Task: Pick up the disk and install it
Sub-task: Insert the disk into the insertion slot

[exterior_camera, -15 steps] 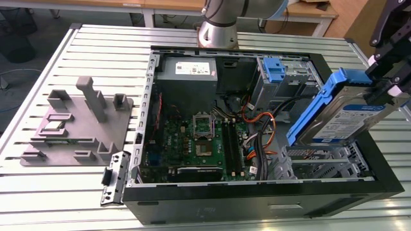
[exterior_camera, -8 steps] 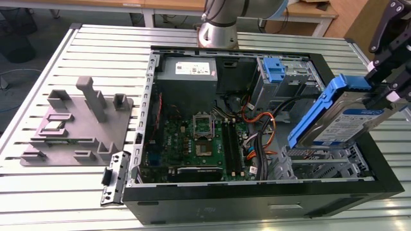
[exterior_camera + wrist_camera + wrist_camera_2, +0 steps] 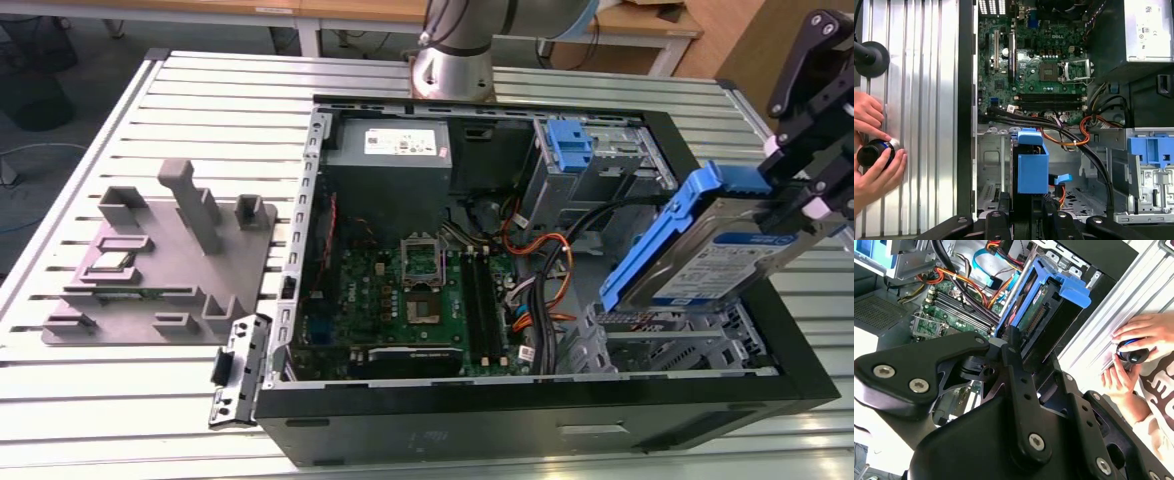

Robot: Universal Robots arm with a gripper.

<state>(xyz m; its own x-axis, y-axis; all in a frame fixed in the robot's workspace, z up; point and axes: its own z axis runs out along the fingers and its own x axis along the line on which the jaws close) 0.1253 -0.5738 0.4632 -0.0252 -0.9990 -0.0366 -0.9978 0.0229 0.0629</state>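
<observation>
The disk [image 3: 721,262] is a silver drive with a blue-and-white label and blue rails. It hangs tilted above the open computer case [image 3: 400,420], toward the exterior view's right. My gripper [image 3: 798,205] is shut on its upper end. Below it lies the metal drive cage [image 3: 667,345] in the case's near corner. In the second wrist view my black fingers [image 3: 1013,347] clamp the disk [image 3: 1051,287], whose blue rail points down toward the case. The first wrist view has the disk [image 3: 1032,167] edge-on over the cage floor.
The case holds a motherboard [image 3: 414,280], a grey power supply [image 3: 390,148], cables, and a lone blue latch [image 3: 567,145] on the far bay. A grey fixture [image 3: 160,260] sits on the slatted table [image 3: 134,400]. A person's hands [image 3: 874,150] rest beside the case.
</observation>
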